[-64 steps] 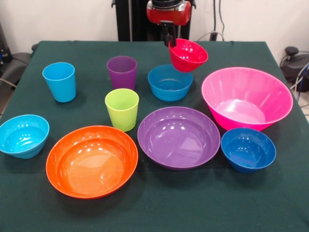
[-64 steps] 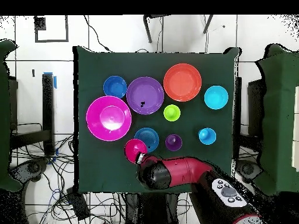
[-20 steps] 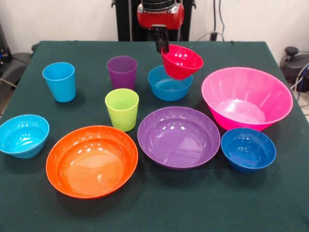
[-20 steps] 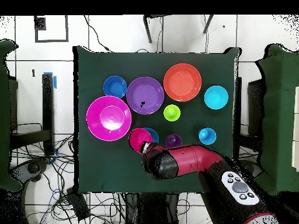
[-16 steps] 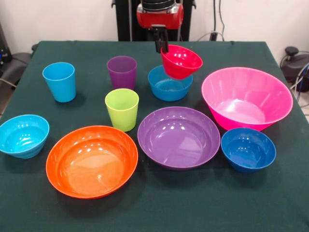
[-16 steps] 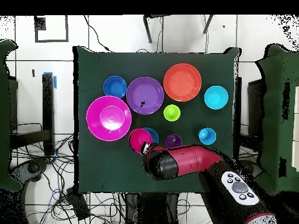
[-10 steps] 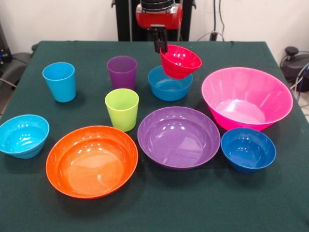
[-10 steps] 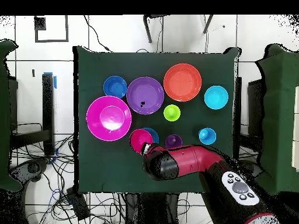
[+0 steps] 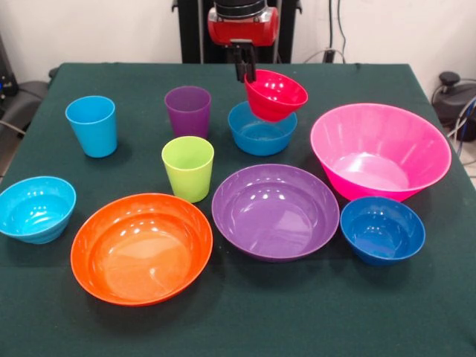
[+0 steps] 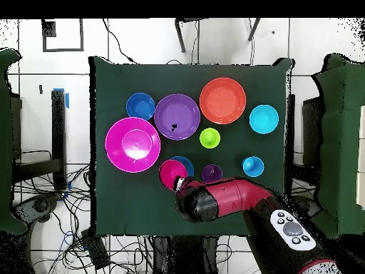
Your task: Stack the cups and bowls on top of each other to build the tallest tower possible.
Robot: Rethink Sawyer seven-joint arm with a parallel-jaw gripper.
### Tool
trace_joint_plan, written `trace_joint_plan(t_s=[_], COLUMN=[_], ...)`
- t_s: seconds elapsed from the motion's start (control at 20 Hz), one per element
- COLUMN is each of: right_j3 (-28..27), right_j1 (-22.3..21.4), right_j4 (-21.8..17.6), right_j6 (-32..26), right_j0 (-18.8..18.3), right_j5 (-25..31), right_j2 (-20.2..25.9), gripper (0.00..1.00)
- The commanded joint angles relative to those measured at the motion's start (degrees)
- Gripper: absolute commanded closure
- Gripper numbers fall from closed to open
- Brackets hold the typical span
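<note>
Dark green cloth covers the surface (image 9: 416, 312), with a pale wall behind it. From the front, the robot's hand (image 9: 243, 68) hangs at the far side, closed on the far-left rim of the red bowl (image 9: 276, 94), which tilts in the air just above and slightly right of the blue bowl (image 9: 261, 127). Nothing is stacked yet: every other piece stands alone on the cloth. The light blue cup (image 9: 91, 125) and the purple cup (image 9: 187, 111) sit at the back left, the green cup (image 9: 188, 168) nearer the middle. The cyan bowl (image 9: 36, 208) is at the left edge, the orange bowl (image 9: 141, 247) and the wide purple bowl (image 9: 275, 211) are at the front, the big pink bowl (image 9: 379, 152) is at the right and the dark blue bowl (image 9: 382, 230) is just in front of it.

From overhead, the red arm (image 10: 228, 200) reaches in from the bottom, and the red bowl (image 10: 171, 173) partly overlaps the blue bowl (image 10: 184, 164), beside the pink bowl (image 10: 132, 144). The hand itself is hidden under the arm here.

Judged from this, the tower has barely begun: the first placement, red bowl onto blue bowl, is under way, and all the cups and remaining bowls are still to be added.
</note>
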Motion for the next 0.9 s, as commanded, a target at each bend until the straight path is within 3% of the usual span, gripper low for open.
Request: trace_joint_plan(t_s=[0.05, 0.9], right_j3=[-3.13, -3.04], right_j1=[2.91, 2.42], right_j4=[-4.73, -4.58], right_j6=[-5.84, -5.61], right_j0=[0.05, -0.01], right_j5=[0.76, 1.13], right_j2=[1.85, 2.17], gripper=[1.00, 1.00])
